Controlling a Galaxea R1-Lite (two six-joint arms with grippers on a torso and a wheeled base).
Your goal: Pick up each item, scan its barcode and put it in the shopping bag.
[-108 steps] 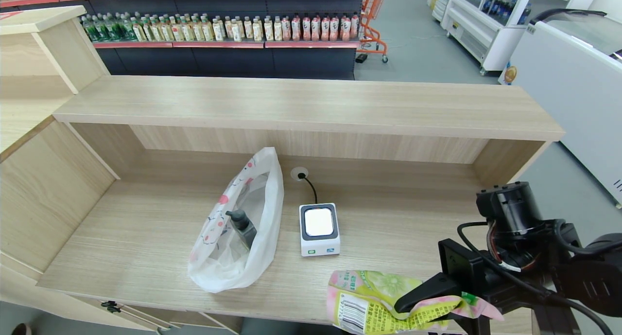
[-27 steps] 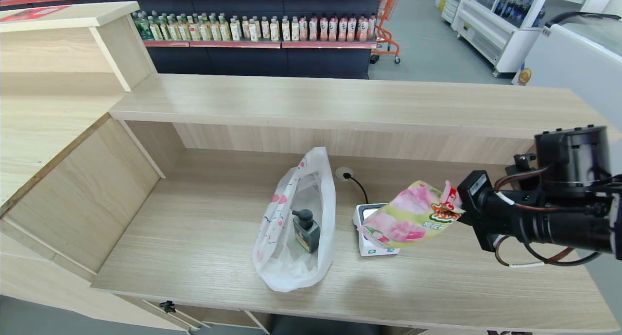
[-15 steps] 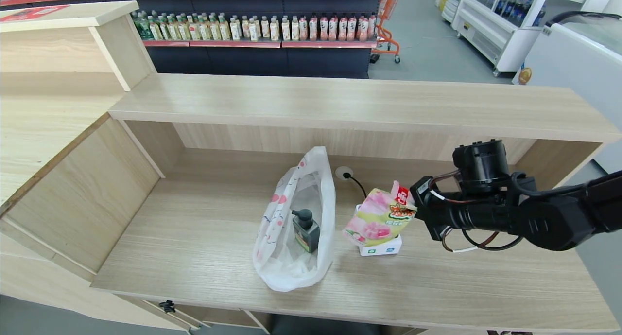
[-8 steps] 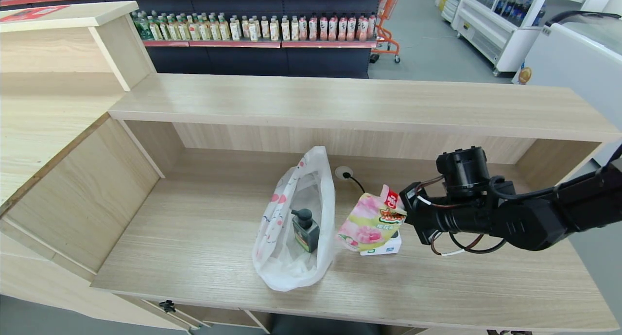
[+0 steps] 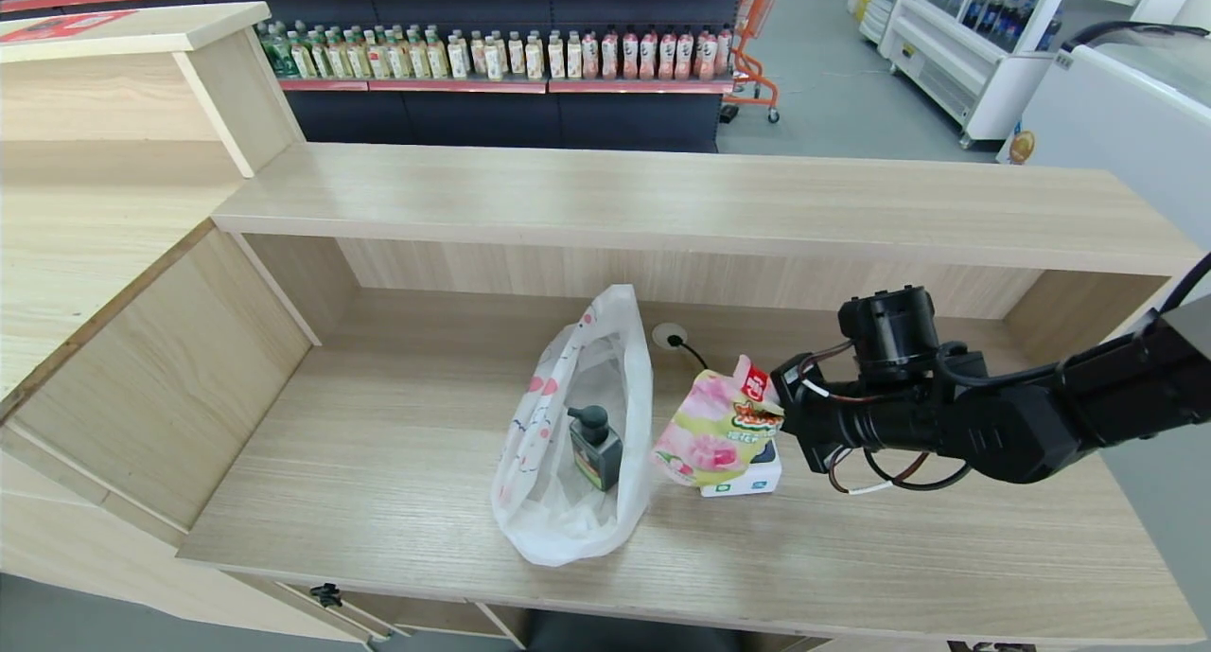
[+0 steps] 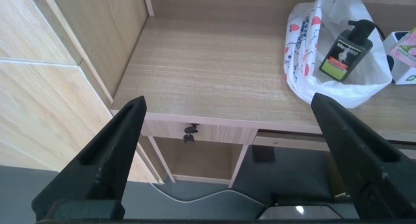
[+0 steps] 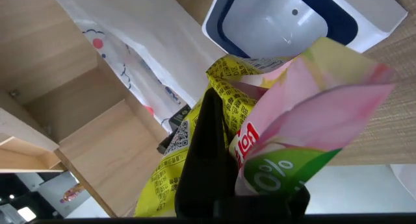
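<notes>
Since half a second ago we have carried the snack pouch [image 5: 716, 431] a little further left. Two seconds back it was held higher and off to the right of the scanner [image 5: 752, 480]. Our right jaws are clamped on the pouch's crumpled top edge, with one black finger [image 7: 209, 146] pressed flat against its yellow printed back. The pouch hangs from them tilted, its pink face towards the head view. It covers most of the scanner's top, but we cannot tell whether the two touch. Just beside the pouch, on its left, the shopping bag [image 5: 568, 425] lies on the worktop [image 5: 378, 463] with its mouth open. A dark pump bottle [image 5: 596, 449] is inside the bag. A black cable [image 5: 693, 355] runs from behind the scanner to a round hole further back in the worktop. Our left jaws stand wide apart with nothing between them. They are held out in front of the worktop's near edge, well apart from the bag.
</notes>
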